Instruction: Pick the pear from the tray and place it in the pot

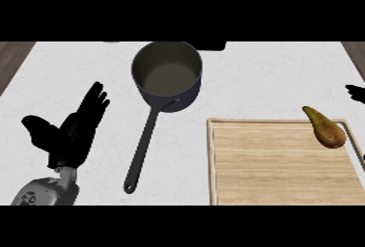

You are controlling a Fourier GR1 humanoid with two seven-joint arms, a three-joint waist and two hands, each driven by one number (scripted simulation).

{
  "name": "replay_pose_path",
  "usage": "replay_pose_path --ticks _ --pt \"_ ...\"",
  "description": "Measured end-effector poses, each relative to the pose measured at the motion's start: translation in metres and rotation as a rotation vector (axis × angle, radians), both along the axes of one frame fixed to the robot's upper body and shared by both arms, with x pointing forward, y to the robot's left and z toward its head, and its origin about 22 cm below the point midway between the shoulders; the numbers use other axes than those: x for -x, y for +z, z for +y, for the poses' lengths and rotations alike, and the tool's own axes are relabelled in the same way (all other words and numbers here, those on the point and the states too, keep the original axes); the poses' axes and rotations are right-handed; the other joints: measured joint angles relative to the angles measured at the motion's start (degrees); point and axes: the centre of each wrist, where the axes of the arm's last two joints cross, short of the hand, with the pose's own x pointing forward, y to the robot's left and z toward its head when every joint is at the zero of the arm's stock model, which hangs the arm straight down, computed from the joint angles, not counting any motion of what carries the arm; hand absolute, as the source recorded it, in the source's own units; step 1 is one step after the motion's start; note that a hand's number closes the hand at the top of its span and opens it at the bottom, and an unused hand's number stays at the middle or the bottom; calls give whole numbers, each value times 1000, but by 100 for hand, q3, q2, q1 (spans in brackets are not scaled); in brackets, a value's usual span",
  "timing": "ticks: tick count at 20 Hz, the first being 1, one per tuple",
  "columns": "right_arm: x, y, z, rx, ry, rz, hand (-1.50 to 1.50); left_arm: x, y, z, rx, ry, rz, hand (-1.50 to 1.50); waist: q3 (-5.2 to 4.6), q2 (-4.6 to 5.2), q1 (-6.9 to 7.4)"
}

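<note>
A brownish-green pear (325, 128) lies on the wooden tray (271, 169) near its far right corner, stem end pointing away. A dark pot (166, 73) stands at the counter's far middle, empty inside, its long handle (141, 149) running toward me. My left hand (68, 130) rests open at the left, fingers straight and pointing up, well left of the handle. Only a black tip of my right hand (356, 92) shows at the right edge, above and right of the pear, not touching it.
The white marbled counter (271, 82) spreads around the pot and tray. Brown wooden strips (13, 55) show at the far left and far right corners. A dark shape (210, 45) sits at the counter's back edge behind the pot.
</note>
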Motion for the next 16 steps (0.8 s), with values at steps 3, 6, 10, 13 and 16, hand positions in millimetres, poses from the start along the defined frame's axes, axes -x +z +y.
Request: replay_pose_path --ticks 3,6,10,13,16 --pt "-9 -3 10 10 17 10 -150 -2 0 1 0 0 0 0 -1 -3 -7" --pt "-13 -8 18 23 42 13 -150 -4 4 -6 -5 4 -2 0 -2 -8 -23" --pt "-21 -12 25 69 65 30 -150 2 5 -2 -7 -1 -9 0 -1 -6 -2" --pt "-26 -18 34 102 84 51 -150 -6 0 -2 -3 -3 -2 0 -2 -2 -15" --pt "-28 -24 37 128 100 67 -150 0 0 2 -4 0 -5 0 -2 -5 -8"
